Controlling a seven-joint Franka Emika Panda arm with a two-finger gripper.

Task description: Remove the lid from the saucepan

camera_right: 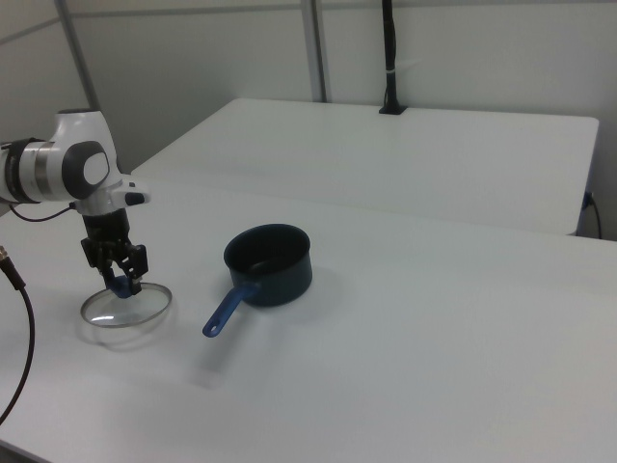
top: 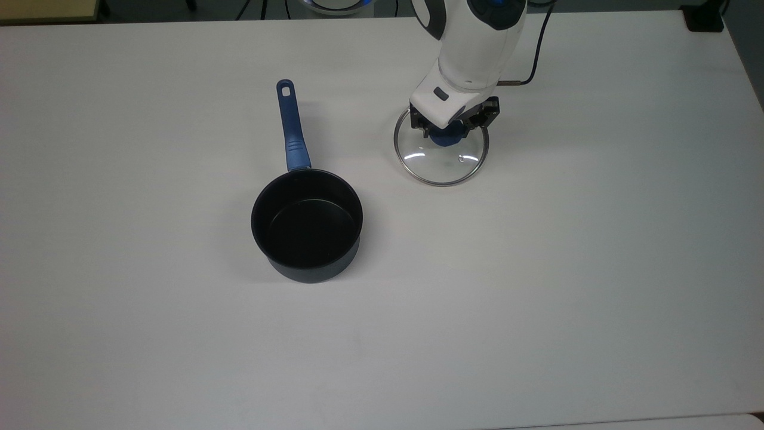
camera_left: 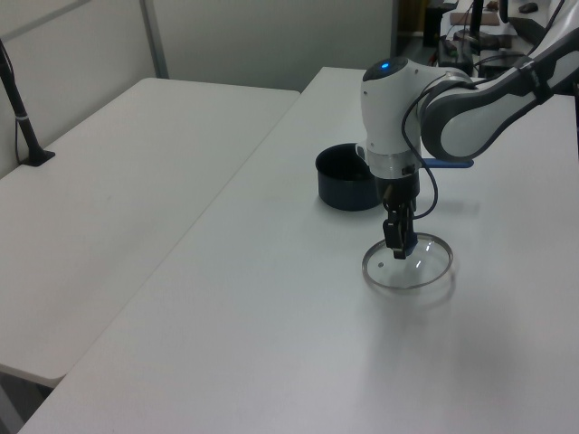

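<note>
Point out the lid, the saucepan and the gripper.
lid [top: 440, 164], top view, clear glass below the knob
saucepan [top: 306, 224], top view, black inside floor
gripper [top: 452, 128], top view, between the fingers at the knob

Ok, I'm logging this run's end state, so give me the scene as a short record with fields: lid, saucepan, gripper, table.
lid: glass lid off the pan, low over or on the table, to the top view's right of the pan
saucepan: saucepan uncovered, nothing inside, upright, blue handle toward the top view's top
gripper: gripper closed on the lid's blue knob
gap: lid and pan apart, not touching
table: white table
</note>
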